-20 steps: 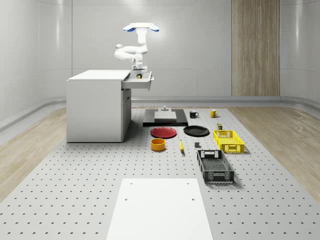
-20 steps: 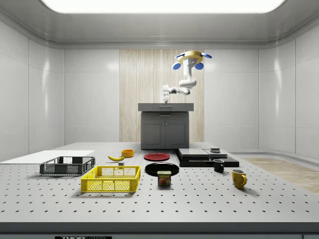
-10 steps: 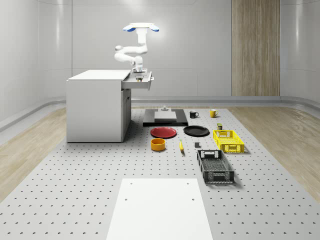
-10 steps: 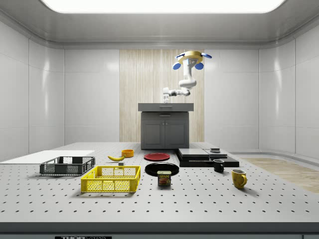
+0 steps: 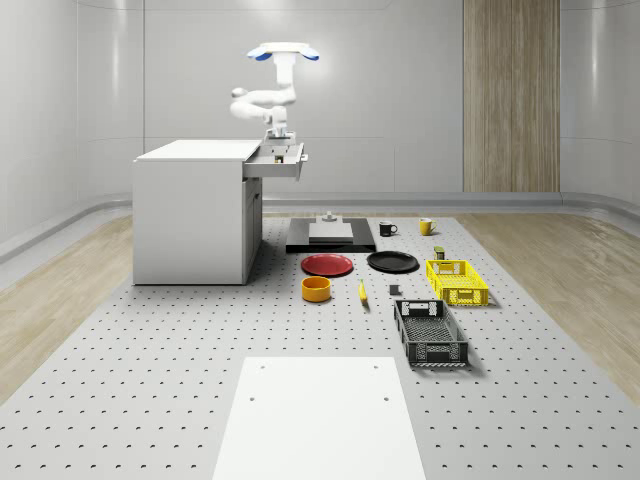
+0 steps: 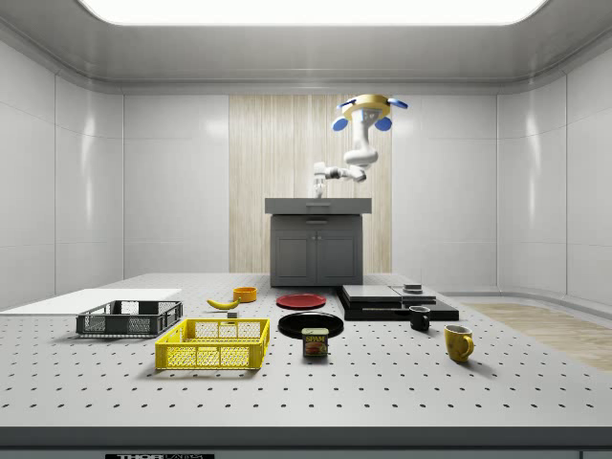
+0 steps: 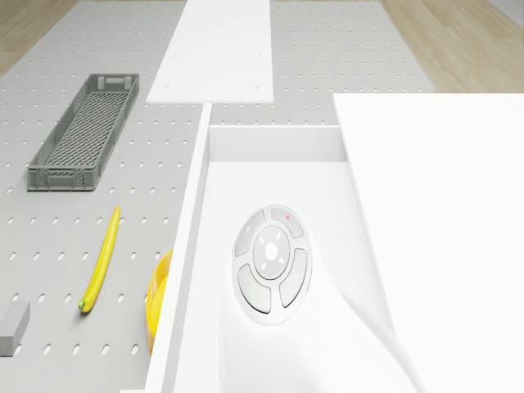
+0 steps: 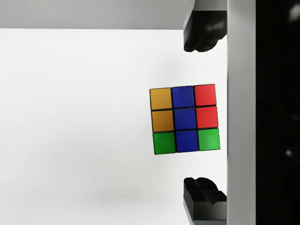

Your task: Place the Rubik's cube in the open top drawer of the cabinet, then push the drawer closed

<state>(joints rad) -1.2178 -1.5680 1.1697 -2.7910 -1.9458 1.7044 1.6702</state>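
The drone (image 5: 283, 53) hovers high above the open drawer (image 5: 278, 160) at the top of the white cabinet (image 5: 192, 208). Its arm (image 5: 258, 101) bends down from the body, and the gripper (image 5: 277, 134) hangs just over the drawer.

In the wrist view the cube (image 8: 184, 119) lies flat on the drawer's white floor, close beside one drawer wall (image 8: 241, 112). The two dark fingers (image 8: 202, 28) stand wide, one on each side of the cube and clear of it; they grip nothing. Both fingers are cut off at the picture's edges, so only their tips can be seen. Past the wall the picture goes black and nothing can be made out there.

In the whole-scene view the cube is only a small dark speck in the drawer under the gripper, too small to read. In the side view the cabinet (image 6: 316, 249) is seen from its front, and the drawer's inside is hidden behind the top edge; the gripper (image 6: 318, 185) hangs just above that edge.

In the drone view the arm's wrist (image 7: 271, 264) covers the middle of the drawer (image 7: 214, 188), hiding the cube below it. Beside the drawer, on the floor, lie a banana (image 7: 102, 259) and a grey crate (image 7: 84, 131); a yellow bowl (image 7: 157, 296) is half hidden under the drawer's side.
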